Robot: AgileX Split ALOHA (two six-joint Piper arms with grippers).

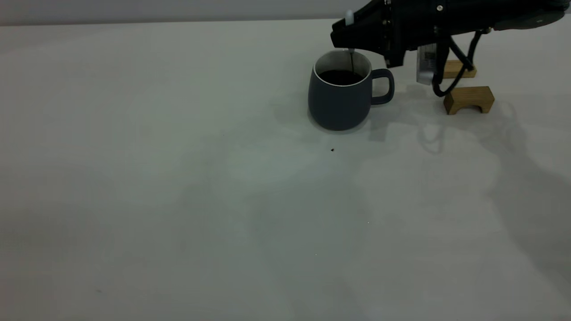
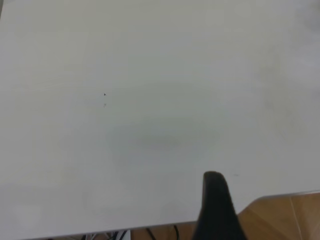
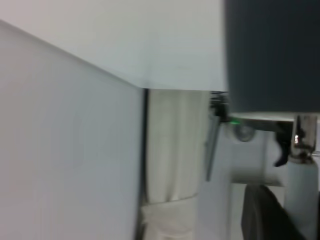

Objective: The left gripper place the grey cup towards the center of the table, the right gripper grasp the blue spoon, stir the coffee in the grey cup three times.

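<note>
The left half of the exterior frame is bare off-white counter [image 1: 134, 178]; the left gripper does not appear there, and the left wrist view shows only one dark finger [image 2: 216, 200] over the counter's edge — I cannot tell whether that gripper is open or closed. Right of centre, in the upper part of the frame, the grey cup [image 1: 341, 100] stands upright with its handle pointing right, the coffee [image 1: 340, 77] dark inside it. A tiny dark speck [image 1: 332, 150] lies on the counter just below the cup. Above the cup's rim the right gripper [image 1: 350, 35] is clamped on the blue spoon [image 1: 349, 18] — pale handle tip poking up, thin neck reaching down into the coffee. Farther right sit two wooden blocks [image 1: 469, 99], one behind the other.
</note>
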